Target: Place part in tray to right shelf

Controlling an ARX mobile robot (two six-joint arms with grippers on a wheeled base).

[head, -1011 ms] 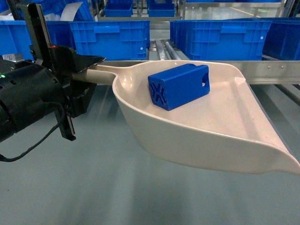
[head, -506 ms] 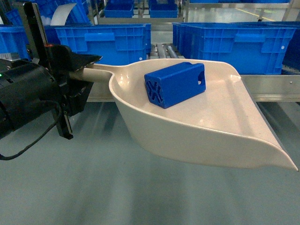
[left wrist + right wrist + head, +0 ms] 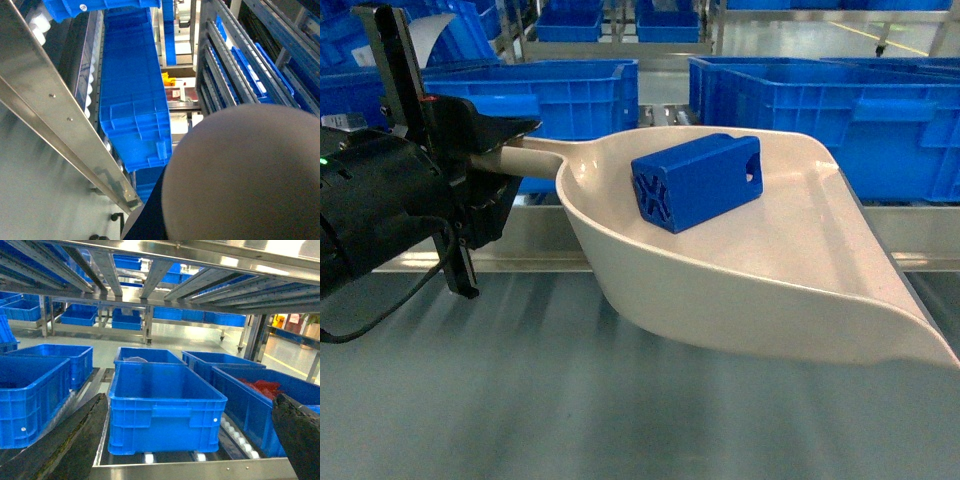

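The left hand (image 3: 485, 150) pinches the handle of the tray (image 3: 800, 290), holding the cream scoop level above the table (image 3: 520, 400) so that its load does not slide off the wide lip at the near right. The part (image 3: 698, 182) lies on its side in the deep end of the tray, close to the handle, with its X-ribbed face turned toward the near left; resting there, against the raised rim, it looks to be in the steadiest spot for carrying. Beyond the tray runs the steel front rail of the shelf (image 3: 920, 230), with blue crates (image 3: 800, 110) sitting in its lanes; the tray hangs in front of that rail and just above it, apparently positioned for a reach to the right.

The lower right of the left wrist view is filled by the tray's pale underside (image 3: 245, 175), with the rail (image 3: 60, 125) running alongside. The right hand (image 3: 200, 440) looks at a crate (image 3: 165, 410) in the rack; its two dark fingers (image 3: 75, 440) sit at the frame's edges, spread wide and holding nothing, seemingly kept free of the carry. The part is not yet on the shelf.
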